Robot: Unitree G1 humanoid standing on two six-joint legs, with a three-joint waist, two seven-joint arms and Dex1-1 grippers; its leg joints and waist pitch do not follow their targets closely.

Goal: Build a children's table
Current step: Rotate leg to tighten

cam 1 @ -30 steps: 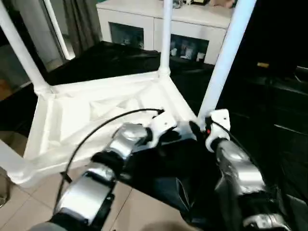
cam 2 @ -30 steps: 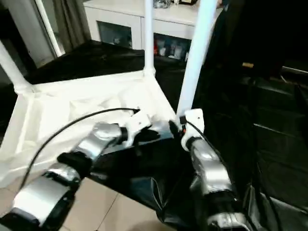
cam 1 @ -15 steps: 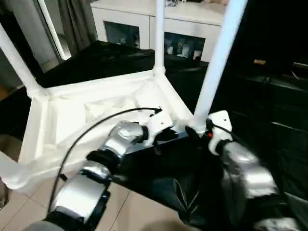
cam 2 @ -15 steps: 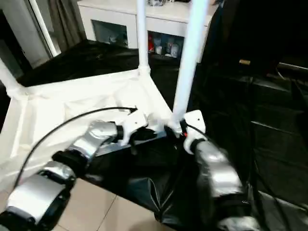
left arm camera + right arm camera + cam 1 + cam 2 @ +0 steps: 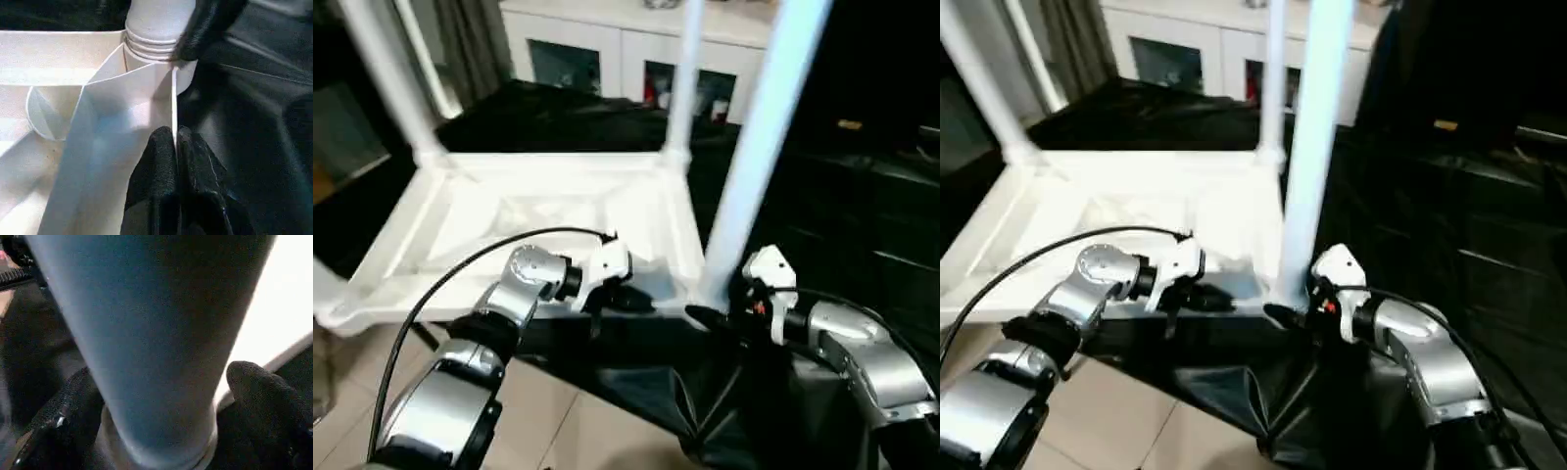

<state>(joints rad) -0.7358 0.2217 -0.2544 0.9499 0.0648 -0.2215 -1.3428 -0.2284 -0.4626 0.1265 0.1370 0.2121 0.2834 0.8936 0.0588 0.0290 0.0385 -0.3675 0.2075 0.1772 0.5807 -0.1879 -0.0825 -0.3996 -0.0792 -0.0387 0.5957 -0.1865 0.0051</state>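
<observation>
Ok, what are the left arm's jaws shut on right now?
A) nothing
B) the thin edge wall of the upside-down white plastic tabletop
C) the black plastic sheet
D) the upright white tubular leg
B: in the left wrist view the left gripper has its jaws pinched on the thin rim of the white plastic tabletop, just short of the corner socket that holds the white tubular leg.

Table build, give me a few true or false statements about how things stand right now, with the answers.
1. The table top lies upside down with legs pointing up. True.
2. The left gripper pinches the top's rim. True: its fingers are shut on the thin edge.
3. The right gripper is shut beside the near leg. False: its fingers stand open, one on each side of the leg.
4. The top rests on bare wood. False: black sheeting lies under it.
5. A white cabinet stands behind. True.
</observation>
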